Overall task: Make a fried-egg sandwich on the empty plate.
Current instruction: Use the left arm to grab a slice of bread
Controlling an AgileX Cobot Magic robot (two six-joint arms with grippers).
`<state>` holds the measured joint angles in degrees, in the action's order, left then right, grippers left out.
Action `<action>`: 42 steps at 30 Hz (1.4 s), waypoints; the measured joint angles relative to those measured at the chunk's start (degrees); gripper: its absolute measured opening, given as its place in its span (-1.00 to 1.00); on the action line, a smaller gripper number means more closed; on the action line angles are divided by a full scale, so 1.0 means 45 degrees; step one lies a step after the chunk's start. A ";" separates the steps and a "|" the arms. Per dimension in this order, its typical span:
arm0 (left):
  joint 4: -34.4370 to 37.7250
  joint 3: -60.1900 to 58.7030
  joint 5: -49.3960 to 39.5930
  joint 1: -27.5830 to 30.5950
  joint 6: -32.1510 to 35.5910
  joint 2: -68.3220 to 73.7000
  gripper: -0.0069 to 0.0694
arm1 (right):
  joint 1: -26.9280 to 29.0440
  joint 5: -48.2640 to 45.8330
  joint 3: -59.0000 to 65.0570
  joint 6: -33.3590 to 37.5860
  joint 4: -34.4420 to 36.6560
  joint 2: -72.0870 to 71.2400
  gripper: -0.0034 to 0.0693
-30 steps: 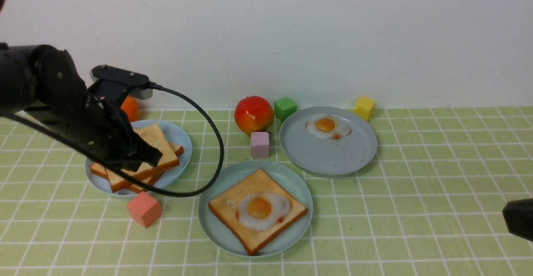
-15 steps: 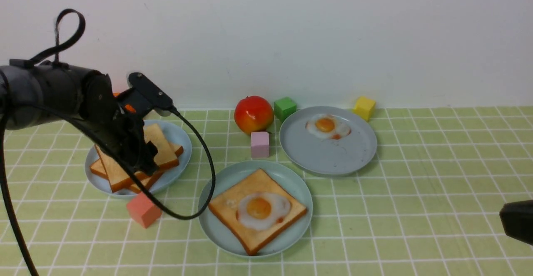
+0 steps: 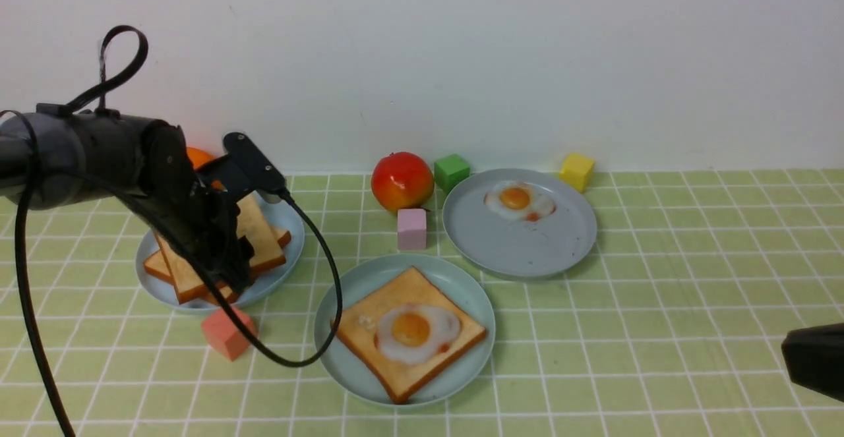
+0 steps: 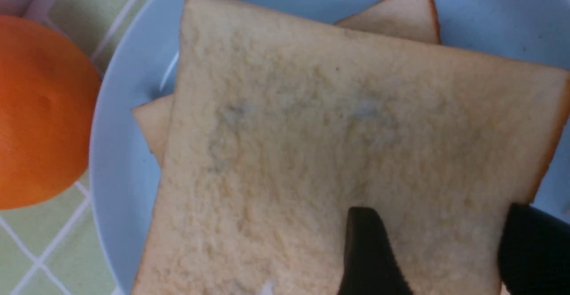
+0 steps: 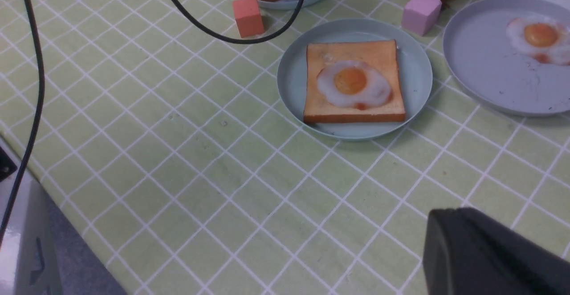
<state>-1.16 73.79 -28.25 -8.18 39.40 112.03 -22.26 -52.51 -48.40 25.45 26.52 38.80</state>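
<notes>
The mint-green plate (image 3: 343, 371) sits near the middle of the bench (image 3: 659, 259). It carries one toast slice (image 3: 422, 292) with a fried egg (image 3: 410, 330) lying uncovered on top.

At the far left, the left arm (image 3: 132, 160) reaches down over a toast stack (image 3: 264, 239) on a light-blue plate (image 3: 280, 216). An orange (image 3: 198, 157) lies just beyond it. In the left wrist view the two fingers (image 4: 369, 255) stand apart, one over the top slice (image 4: 311, 130) and the other at its crust. The left jaws look released, though the close view makes this hard to be sure of.

The right arm (image 3: 814, 361) hangs at the near right, well apart from every plate, and the right jaws are clenched.

A grey-blue plate (image 3: 514, 246) at the far right holds a second egg (image 3: 521, 201). An apple (image 3: 402, 180) and a pink cube (image 3: 411, 229) sit to its left.
</notes>
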 joint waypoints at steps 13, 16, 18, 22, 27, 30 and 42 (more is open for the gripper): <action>0.0258 -0.0064 -0.0622 0.0000 0.0028 -0.1126 0.15 | 0.0000 -0.0414 0.0056 0.0000 0.0083 0.0000 -0.87; 0.0518 -0.0064 -0.0921 0.0000 0.0223 -0.1190 0.15 | 0.0000 -0.0400 0.0056 0.0000 0.0083 0.0000 -0.87; 0.0700 -0.0064 -0.1020 0.0000 0.0483 -0.1164 0.15 | 0.0000 -0.0374 0.0056 0.0000 0.0083 0.0000 -0.86; 0.0771 -0.0064 -0.0953 0.0000 0.0937 -0.0965 0.15 | 0.0000 -0.0349 0.0056 0.0000 0.0083 0.0000 -0.85; 0.0722 -0.0064 -0.0479 0.0000 0.1216 -0.0334 0.15 | 0.0000 -0.0336 0.0056 0.0000 0.0083 0.0000 -0.85; 0.0461 -0.0064 -0.0232 0.0000 0.1257 0.0051 0.15 | 0.0000 -0.0348 0.0056 0.0000 0.0083 0.0000 -0.85; 0.0168 -0.0021 -0.0144 0.0000 0.0972 0.0140 -0.48 | 0.0000 -0.0384 0.0068 0.0000 0.0336 -0.0011 -0.85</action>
<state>-0.40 73.70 -28.90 -8.18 43.78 112.66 -22.26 -54.23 -48.09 25.45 28.03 38.75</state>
